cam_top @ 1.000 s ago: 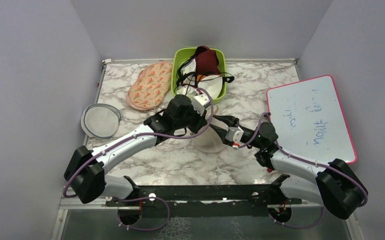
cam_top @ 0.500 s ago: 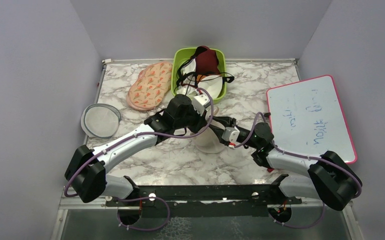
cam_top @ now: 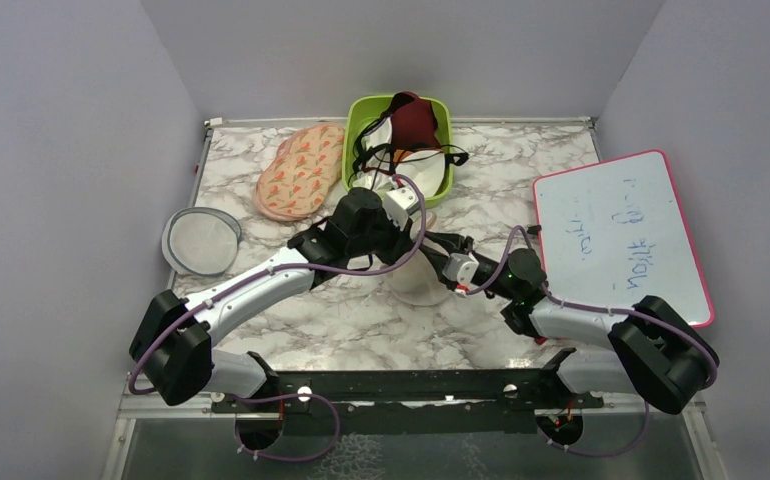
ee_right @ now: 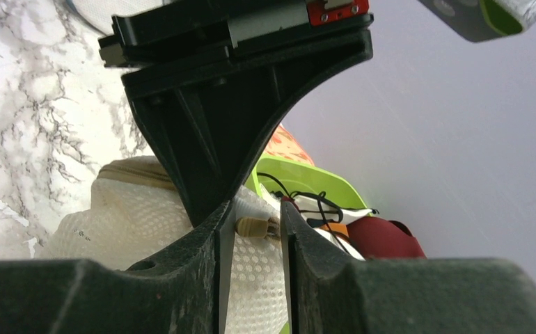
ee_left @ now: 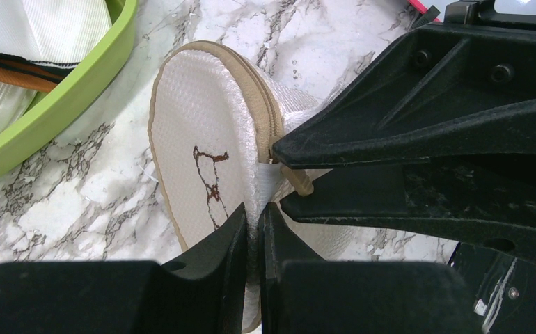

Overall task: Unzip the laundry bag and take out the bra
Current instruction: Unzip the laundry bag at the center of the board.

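The laundry bag (cam_top: 416, 283), a cream-white mesh pod, stands on its edge at the table's middle. Its brown-marked face (ee_left: 195, 118) and tan zip rim show in the left wrist view. It also shows in the right wrist view (ee_right: 133, 216). My left gripper (ee_left: 253, 212) is shut on a fold of the bag's mesh beside the zip, and shows from above too (cam_top: 408, 245). My right gripper (ee_right: 257, 209) reaches in from the right (cam_top: 431, 240). Its fingers are part open around the tan zip pull (ee_right: 253, 227), which shows in the left wrist view too (ee_left: 298, 182). The red bra shows in the green basket.
A green basket (cam_top: 445, 180) behind the bag holds the red bra, white cloths and black straps. Pink floral pads (cam_top: 301, 170) lie to its left. A grey-rimmed mesh disc (cam_top: 201, 240) is at the far left. A pink-framed whiteboard (cam_top: 621, 235) lies on the right.
My right arm has slid a little to the left, bringing its gripper closer onto the bag's zip. The left arm and the bag have stayed put.
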### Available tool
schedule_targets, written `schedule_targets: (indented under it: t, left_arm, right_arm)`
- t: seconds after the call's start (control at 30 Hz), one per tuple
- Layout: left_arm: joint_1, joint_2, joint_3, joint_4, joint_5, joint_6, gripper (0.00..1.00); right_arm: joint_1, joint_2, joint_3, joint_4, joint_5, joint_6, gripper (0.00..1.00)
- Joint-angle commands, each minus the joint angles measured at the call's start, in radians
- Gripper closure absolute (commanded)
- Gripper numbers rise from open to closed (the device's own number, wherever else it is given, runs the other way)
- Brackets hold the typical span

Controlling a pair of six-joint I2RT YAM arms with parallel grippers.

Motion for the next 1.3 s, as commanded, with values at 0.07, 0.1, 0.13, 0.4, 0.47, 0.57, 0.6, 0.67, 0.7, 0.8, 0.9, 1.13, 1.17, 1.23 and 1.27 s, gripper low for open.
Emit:
schedule_targets:
  t: [0.07, 0.1, 0.13, 0.4, 0.47, 0.57, 0.6, 0.67, 0.7, 0.8, 0.9, 1.13, 1.17, 1.23, 1.27]
  left_arm:
    - [-0.001, -0.001, 0.03, 0.023, 0.03, -0.002, 1.0]
    - [-0.001, -0.001, 0.03, 0.023, 0.032, -0.002, 1.0]
    - [-0.001, -0.001, 0.031, 0.023, 0.031, -0.002, 1.0]
    - [-0.001, 0.001, 0.03, 0.023, 0.03, 0.002, 1.0]
    - [-0.001, 0.003, 0.032, 0.022, 0.034, 0.002, 1.0]
    - [-0.001, 0.005, 0.032, 0.023, 0.042, 0.001, 1.0]
    - [0.0, 0.005, 0.031, 0.023, 0.042, 0.002, 1.0]
    - [-0.001, 0.004, 0.032, 0.022, 0.04, 0.003, 1.0]
    - [0.0, 0.003, 0.032, 0.021, 0.04, 0.003, 1.0]
    - [-0.001, 0.003, 0.032, 0.021, 0.044, 0.003, 1.0]
    - [-0.001, 0.005, 0.032, 0.022, 0.046, 0.003, 1.0]
    - [-0.001, 0.005, 0.033, 0.019, 0.044, 0.005, 1.0]
    - [-0.001, 0.004, 0.032, 0.02, 0.044, 0.005, 1.0]
    - [-0.001, 0.005, 0.032, 0.02, 0.042, 0.006, 1.0]
    - [-0.001, 0.005, 0.032, 0.02, 0.043, 0.006, 1.0]
  right_arm:
    - [0.004, -0.026, -0.035, 0.059, 0.082, 0.014, 0.75]
    - [0.005, -0.026, -0.035, 0.06, 0.085, 0.016, 0.75]
    - [0.005, -0.027, -0.037, 0.061, 0.085, 0.016, 0.75]
    - [0.005, -0.021, -0.028, 0.067, 0.09, 0.02, 0.79]
    - [0.005, -0.014, -0.019, 0.056, 0.06, 0.025, 0.77]
    - [0.005, 0.0, -0.009, 0.053, 0.024, 0.031, 0.74]
    - [0.005, 0.006, -0.005, 0.056, 0.019, 0.037, 0.74]
    - [0.005, 0.015, -0.003, 0.063, 0.011, 0.04, 0.73]
    - [0.005, 0.02, -0.001, 0.067, 0.006, 0.042, 0.73]
    - [0.005, 0.03, 0.006, 0.068, -0.019, 0.045, 0.72]
    - [0.005, 0.037, 0.013, 0.07, -0.037, 0.054, 0.71]
    - [0.005, 0.05, 0.016, 0.103, 0.006, 0.068, 0.7]
    - [0.005, 0.048, 0.008, 0.12, 0.032, 0.069, 0.71]
    - [0.005, 0.042, -0.009, 0.148, 0.071, 0.073, 0.72]
    - [0.005, 0.039, -0.012, 0.147, 0.076, 0.072, 0.73]
